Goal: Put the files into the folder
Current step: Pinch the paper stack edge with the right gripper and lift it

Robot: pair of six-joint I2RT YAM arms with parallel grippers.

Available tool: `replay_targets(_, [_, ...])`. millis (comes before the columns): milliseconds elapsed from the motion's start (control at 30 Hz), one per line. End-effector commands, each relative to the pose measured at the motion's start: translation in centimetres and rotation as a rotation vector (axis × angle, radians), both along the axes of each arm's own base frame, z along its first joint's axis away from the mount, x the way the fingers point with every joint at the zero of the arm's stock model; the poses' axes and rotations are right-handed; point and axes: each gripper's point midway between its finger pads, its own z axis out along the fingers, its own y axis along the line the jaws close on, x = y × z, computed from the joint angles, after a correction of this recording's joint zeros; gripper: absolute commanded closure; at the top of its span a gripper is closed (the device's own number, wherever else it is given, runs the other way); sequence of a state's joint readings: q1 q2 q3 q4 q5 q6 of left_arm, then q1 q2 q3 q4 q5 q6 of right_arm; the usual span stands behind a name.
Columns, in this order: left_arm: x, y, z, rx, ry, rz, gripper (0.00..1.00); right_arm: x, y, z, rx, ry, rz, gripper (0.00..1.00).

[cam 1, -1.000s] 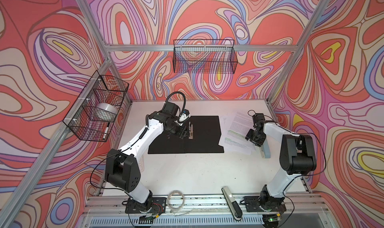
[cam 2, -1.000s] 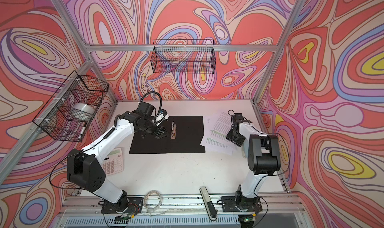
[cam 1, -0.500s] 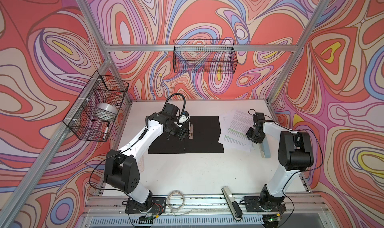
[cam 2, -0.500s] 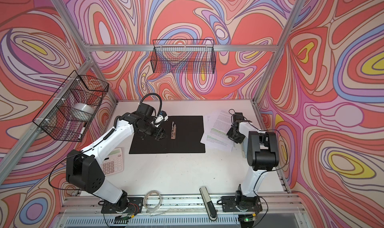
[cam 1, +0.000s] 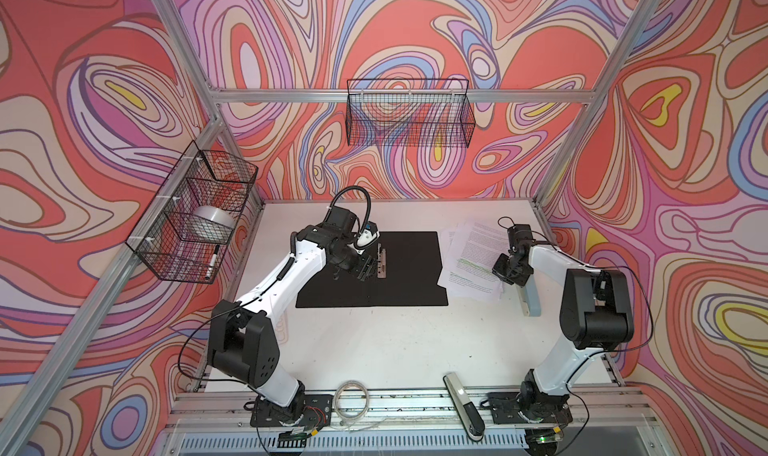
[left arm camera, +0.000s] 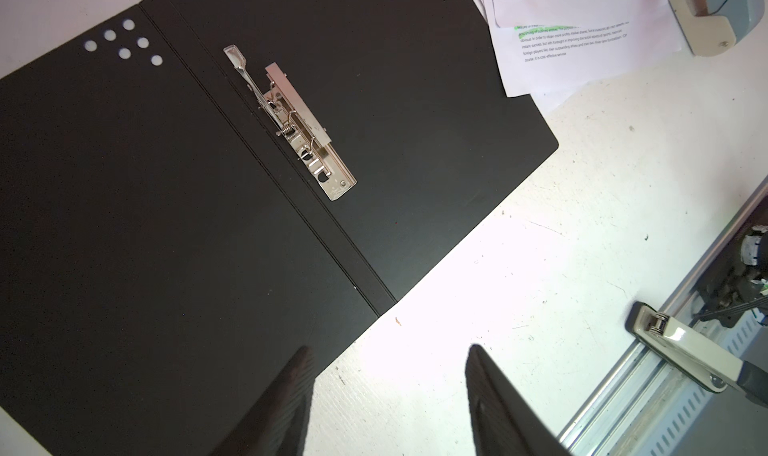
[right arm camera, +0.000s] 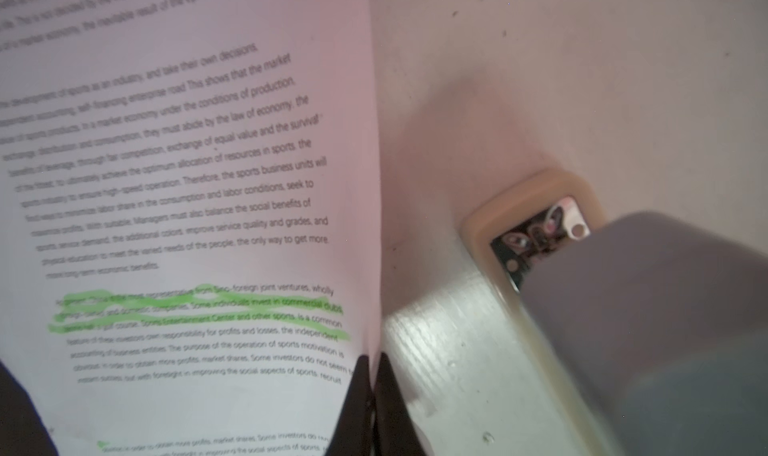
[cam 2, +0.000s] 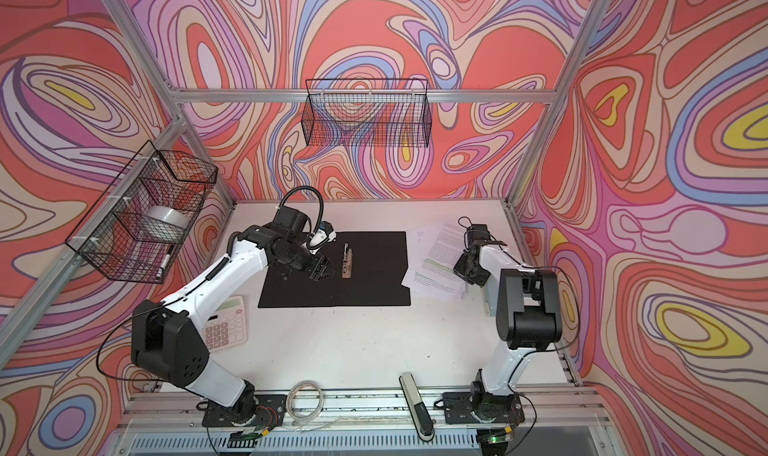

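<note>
Since a second ago our right gripper (right arm camera: 372,364) has shifted the files toward twelve o'clock; now we are pinching the three o'clock edge of the files (cam 1: 473,263), which are lying against the open folder's (cam 1: 411,275) three o'clock edge. From our grip the folder is lying toward nine o'clock, with the sheets' long axis running twelve to six. Our left gripper (left arm camera: 390,354) is hovering beside the clip (left arm camera: 291,121), jaws spread and empty.
</note>
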State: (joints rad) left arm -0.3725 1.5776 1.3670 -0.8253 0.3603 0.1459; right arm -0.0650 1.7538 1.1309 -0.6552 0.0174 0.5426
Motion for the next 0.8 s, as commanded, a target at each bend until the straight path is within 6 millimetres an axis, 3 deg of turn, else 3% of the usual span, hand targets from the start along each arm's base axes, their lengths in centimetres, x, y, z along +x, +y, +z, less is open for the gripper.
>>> replay_targets(0, [-0.4,0.0,1.0,-0.007,-0.025,-0.013,0.41,-0.9,-0.3,1.5,-0.025,0.009,0.023,1.00])
replay_targets(400, [-0.6,-0.2,1.4,-0.026,-0.014,-0.012,0.41,-1.5,-0.1,4.0,-0.029,0.002,0.079,0.96])
replay_targets(767, [-0.8,-0.3,1.3,-0.034,-0.005,-0.011,0.41,-2.2,-0.1,1.8,-0.028,0.044,0.083,0.89])
